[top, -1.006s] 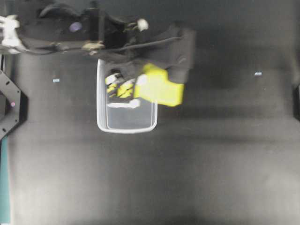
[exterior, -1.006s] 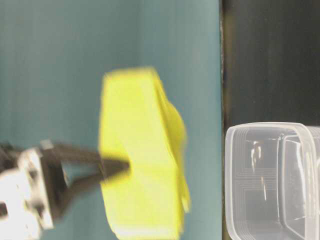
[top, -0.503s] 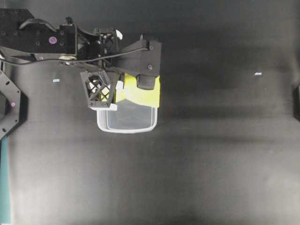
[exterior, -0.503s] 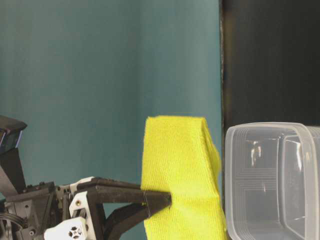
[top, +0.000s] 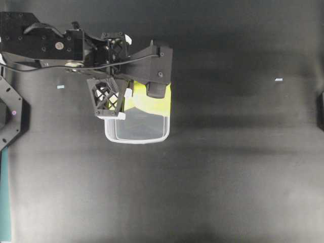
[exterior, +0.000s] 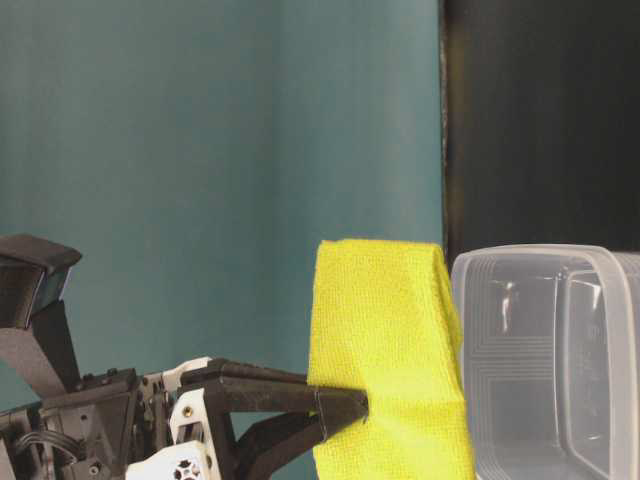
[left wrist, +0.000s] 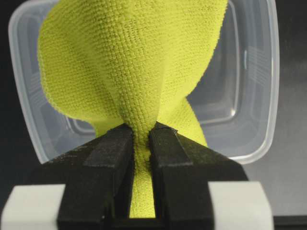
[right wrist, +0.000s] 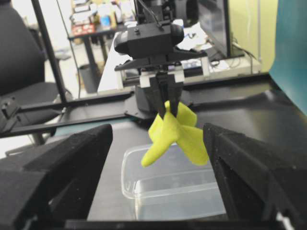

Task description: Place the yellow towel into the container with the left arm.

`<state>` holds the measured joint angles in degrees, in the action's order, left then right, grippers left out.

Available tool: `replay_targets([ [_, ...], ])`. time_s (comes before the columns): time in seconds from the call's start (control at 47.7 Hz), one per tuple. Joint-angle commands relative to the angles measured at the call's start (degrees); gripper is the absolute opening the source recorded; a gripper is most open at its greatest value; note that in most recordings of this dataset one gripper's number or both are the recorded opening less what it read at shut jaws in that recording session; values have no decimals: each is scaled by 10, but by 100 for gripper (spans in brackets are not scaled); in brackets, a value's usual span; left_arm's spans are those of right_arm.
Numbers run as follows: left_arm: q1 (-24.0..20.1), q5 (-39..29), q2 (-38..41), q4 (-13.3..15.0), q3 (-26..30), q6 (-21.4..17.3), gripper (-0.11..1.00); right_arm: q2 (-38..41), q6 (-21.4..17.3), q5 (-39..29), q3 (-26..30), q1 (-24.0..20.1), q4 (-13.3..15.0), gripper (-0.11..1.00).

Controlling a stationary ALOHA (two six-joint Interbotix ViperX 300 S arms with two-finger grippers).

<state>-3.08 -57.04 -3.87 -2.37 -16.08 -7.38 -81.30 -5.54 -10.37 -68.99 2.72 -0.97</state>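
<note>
The yellow towel (left wrist: 129, 62) hangs bunched from my left gripper (left wrist: 141, 136), whose black jaws are shut on a pinched fold of it. It dangles over the far end of the clear container (left wrist: 273, 96). Overhead, the towel (top: 152, 105) shows under the left arm (top: 152, 63), above the container (top: 136, 141). At table level the towel (exterior: 390, 350) hangs right beside the container's wall (exterior: 545, 360). Facing them, my right gripper (right wrist: 157, 129) stands wide open and empty, with the left gripper (right wrist: 167, 108), towel (right wrist: 175, 132) and container (right wrist: 168, 191) framed between its fingers.
The black tabletop carries two small tape marks (top: 278, 79) (top: 61, 87). A black frame piece (top: 10, 111) sits at the left edge. A teal wall (exterior: 220, 150) backs the table. An office chair (right wrist: 19, 57) and desks lie beyond the table.
The left arm has carried the swinging towel from beside the container's end to over it and lower. In the last half second it only edged closer. The right gripper has stayed open.
</note>
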Motion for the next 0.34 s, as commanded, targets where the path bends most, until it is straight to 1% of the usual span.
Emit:
replay_targets([
  [0.0, -4, 9, -3, -3, 2, 3, 8, 7, -1, 7, 4, 2, 1, 74],
  [0.042, -5, 11, -1, -3, 0, 4, 9, 7, -2, 7, 3, 2, 1, 74],
  [0.063, -5, 13, 0, -2, -1, 4, 13, 7, -2, 7, 3, 2, 1, 74],
  [0.126, -6, 18, 1, -2, -3, 2, 31, 7, -4, 7, 3, 2, 1, 74],
  [0.189, -6, 26, 1, -2, 1, 12, 50, 6, -4, 7, 3, 2, 1, 74],
  [0.252, -4, 32, -2, -2, 3, 14, 69, 6, -4, 6, 3, 2, 0, 74],
  [0.314, -5, 33, -5, -2, 3, 14, 83, 5, -4, 5, 3, 2, 0, 74],
])
